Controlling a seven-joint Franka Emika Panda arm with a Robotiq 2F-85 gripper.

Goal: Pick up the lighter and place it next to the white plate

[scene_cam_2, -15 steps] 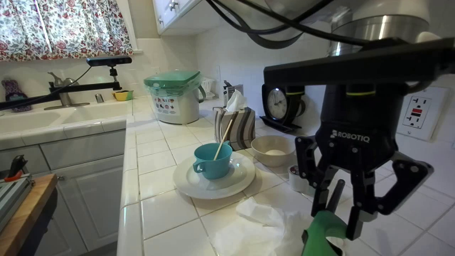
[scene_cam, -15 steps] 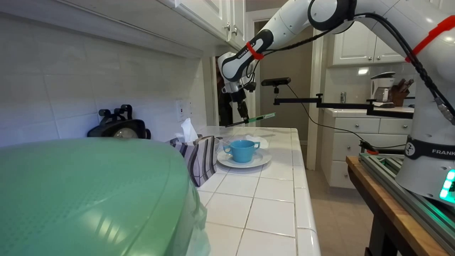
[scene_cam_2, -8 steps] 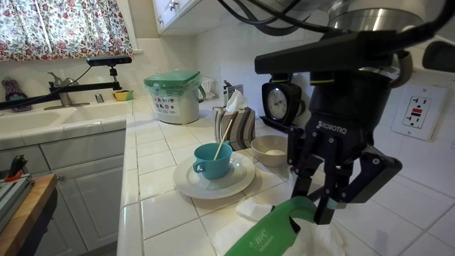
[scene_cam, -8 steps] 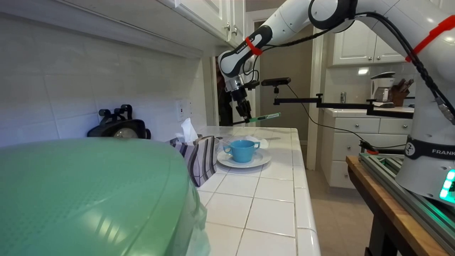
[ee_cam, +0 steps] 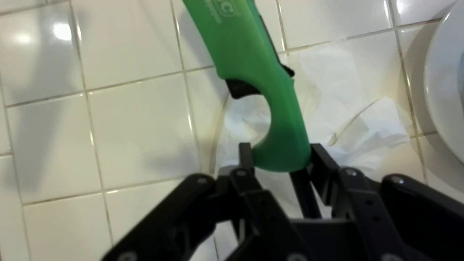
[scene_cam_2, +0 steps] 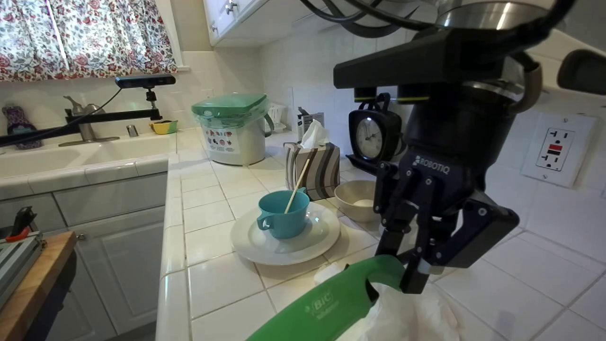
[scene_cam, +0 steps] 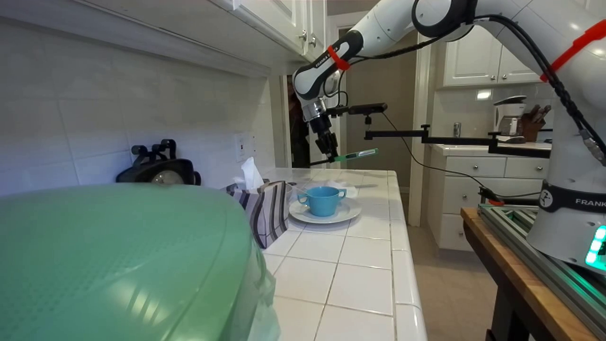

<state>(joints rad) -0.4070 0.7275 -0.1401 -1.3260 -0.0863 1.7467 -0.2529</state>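
My gripper [scene_cam_2: 402, 266] is shut on the green lighter [scene_cam_2: 319, 305] and holds it above the counter. In the wrist view the jaws [ee_cam: 282, 154] clasp the front end of the lighter [ee_cam: 250, 50], with its black rod running back between the fingers. The lighter [scene_cam: 360, 155] also shows in an exterior view, almost level. In an exterior view its handle points toward the lower left and is cut off by the frame. The white plate [scene_cam_2: 253, 241] lies on the counter with the light-blue cup [scene_cam_2: 284, 220] on it. The plate's rim [ee_cam: 440, 87] shows at the wrist view's right edge.
Crumpled white tissue [ee_cam: 373, 127] lies on the tiles below the lighter. A beige bowl [scene_cam_2: 355, 201], a striped tissue box [scene_cam_2: 319, 173] and a black clock [scene_cam_2: 374, 132] stand behind the plate. A green-lidded bin [scene_cam_2: 232, 137] stands farther along the counter.
My gripper has tilted and moved a little with the lighter held. The lighter has turned, so its handle now points to the lower left in an exterior view.
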